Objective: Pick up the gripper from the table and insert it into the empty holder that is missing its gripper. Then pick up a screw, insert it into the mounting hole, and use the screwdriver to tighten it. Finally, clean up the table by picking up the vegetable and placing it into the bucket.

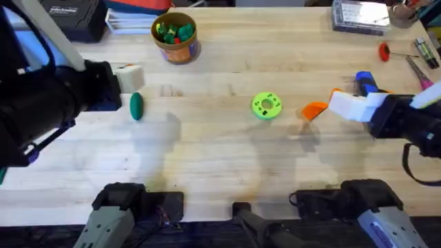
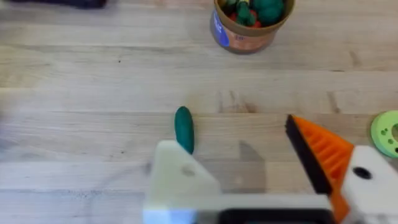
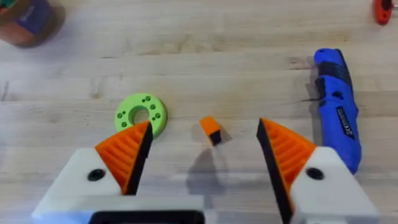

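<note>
A robotics lab or workshop: a pale wooden bench (image 1: 220, 165) carries a blue screwdriver (image 3: 339, 106), a red-handled tool (image 1: 384, 50), a black case (image 1: 72, 17) and a printed green disc (image 1: 267, 106), with arm bases (image 1: 114, 213) mounted at its edge.

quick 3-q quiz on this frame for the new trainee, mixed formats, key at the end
1. True or false: the vegetable is already inside the bucket.
2. Multiple choice: in the right wrist view, what lies on the table between the right gripper fingertips? A) the screwdriver B) a small orange and black piece C) the green disc
3. Fill in: the blue screwdriver lies flat on the ____.

Key
1. False. It lies on the table, near the left gripper.
2. B. The small orange and black piece sits between the open fingers; the green disc is off to one side.
3. table
</note>
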Available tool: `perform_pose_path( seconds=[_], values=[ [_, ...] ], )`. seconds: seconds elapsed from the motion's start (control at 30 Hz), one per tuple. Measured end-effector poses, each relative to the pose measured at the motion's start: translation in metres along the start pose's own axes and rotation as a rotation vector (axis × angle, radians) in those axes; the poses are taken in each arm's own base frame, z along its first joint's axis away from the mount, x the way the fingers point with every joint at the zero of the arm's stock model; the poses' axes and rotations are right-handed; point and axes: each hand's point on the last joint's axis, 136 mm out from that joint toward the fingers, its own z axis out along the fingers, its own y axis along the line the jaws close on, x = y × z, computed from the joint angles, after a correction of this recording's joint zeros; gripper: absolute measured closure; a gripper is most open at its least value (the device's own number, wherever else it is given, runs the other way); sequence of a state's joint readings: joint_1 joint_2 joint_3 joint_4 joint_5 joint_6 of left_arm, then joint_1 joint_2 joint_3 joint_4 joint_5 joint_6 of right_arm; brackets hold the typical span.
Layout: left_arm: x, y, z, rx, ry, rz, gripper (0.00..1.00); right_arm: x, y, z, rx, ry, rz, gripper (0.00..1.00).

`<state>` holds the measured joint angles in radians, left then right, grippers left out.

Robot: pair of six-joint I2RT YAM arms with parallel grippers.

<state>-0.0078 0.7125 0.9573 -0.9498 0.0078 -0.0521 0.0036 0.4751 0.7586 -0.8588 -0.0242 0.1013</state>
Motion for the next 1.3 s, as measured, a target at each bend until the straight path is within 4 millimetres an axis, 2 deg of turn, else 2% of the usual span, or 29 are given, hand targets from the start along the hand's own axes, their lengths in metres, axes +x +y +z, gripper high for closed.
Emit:
perform_pose_path(
  seconds=[0.07,0.1,0.13,0.3,0.37,0.43,0.6,0.73,0.83,0.93,1.07,1.17,1.3],
  values=[
    [-0.005,-0.003,0.000,0.015,-0.020,0.000,0.145,0.003,0.000,0.000,0.001,0.010,0.001,0.007],
    [-0.009,-0.005,0.000,0.027,-0.037,-0.004,0.051,0.004,0.000,0.000,0.002,0.018,0.001,0.007],
    [-0.015,-0.006,-0.001,0.036,-0.060,-0.002,0.024,0.006,-0.001,0.000,0.003,0.025,0.002,0.008],
    [-0.049,-0.013,-0.006,0.071,-0.202,0.004,0.015,0.022,-0.002,-0.001,0.009,0.088,0.005,0.009],
    [-0.053,-0.014,-0.006,0.076,-0.215,0.005,0.015,0.029,-0.003,-0.002,0.012,0.118,0.007,0.009],
    [-0.050,-0.014,-0.006,0.080,-0.205,0.005,0.015,0.038,-0.004,-0.003,0.016,0.156,0.009,0.009],
    [-0.024,-0.015,-0.002,0.084,-0.097,0.001,0.015,0.062,-0.006,-0.008,0.026,0.253,0.015,0.009],
    [-0.024,-0.015,-0.002,0.085,-0.097,0.001,0.015,0.066,-0.006,-0.009,0.028,0.272,0.016,0.009],
    [-0.037,-0.019,0.001,0.107,-0.182,0.006,0.015,0.066,-0.006,-0.009,0.028,0.272,0.016,0.007],
    [-0.037,-0.025,0.006,0.152,-0.283,0.018,0.015,0.066,-0.006,-0.009,0.028,0.272,0.016,0.007],
    [-0.026,-0.039,0.006,0.235,-0.452,0.053,0.015,0.066,-0.006,-0.009,0.028,0.272,0.016,0.007],
    [-0.009,-0.050,0.004,0.299,-0.538,0.082,0.016,0.066,-0.006,-0.009,0.028,0.273,0.016,0.007],
    [0.019,-0.060,0.011,0.364,-0.581,0.107,0.015,0.066,-0.006,-0.009,0.028,0.272,0.016,0.007]
  ],
)
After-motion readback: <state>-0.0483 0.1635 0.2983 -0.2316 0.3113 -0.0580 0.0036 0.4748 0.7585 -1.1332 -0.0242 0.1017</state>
